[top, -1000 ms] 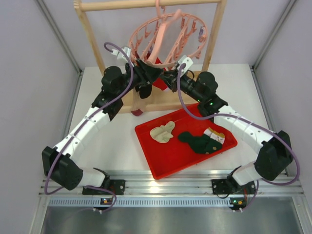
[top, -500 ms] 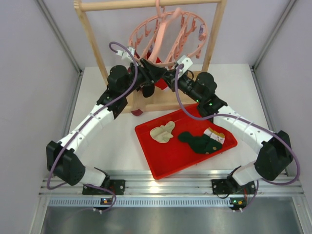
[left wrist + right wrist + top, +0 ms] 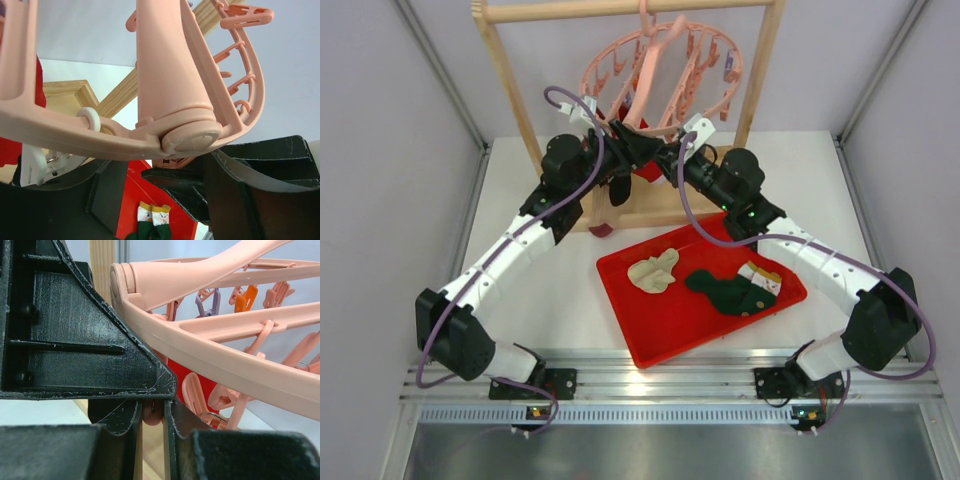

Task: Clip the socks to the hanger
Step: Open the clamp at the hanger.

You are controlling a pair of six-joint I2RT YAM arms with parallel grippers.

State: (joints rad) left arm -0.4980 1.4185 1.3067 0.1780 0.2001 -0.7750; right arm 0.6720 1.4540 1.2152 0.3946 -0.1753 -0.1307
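Both arms are up at the low near edge of the pink hanger (image 3: 647,80) on the wooden rack (image 3: 510,70), with a red sock (image 3: 646,172) right between them.

The right gripper (image 3: 672,160) is nearer, pinched tight on a pink peg (image 3: 152,417). The red sock hangs downward just behind that peg. The left gripper (image 3: 618,140) stands open under the hanger, holding nothing. From overhead you can't see the pinch, only the right wrist view shows it. Can't tell if the sock is in the peg yet. Three more socks (image 3: 725,290) lie down in the red tray (image 3: 620,270).
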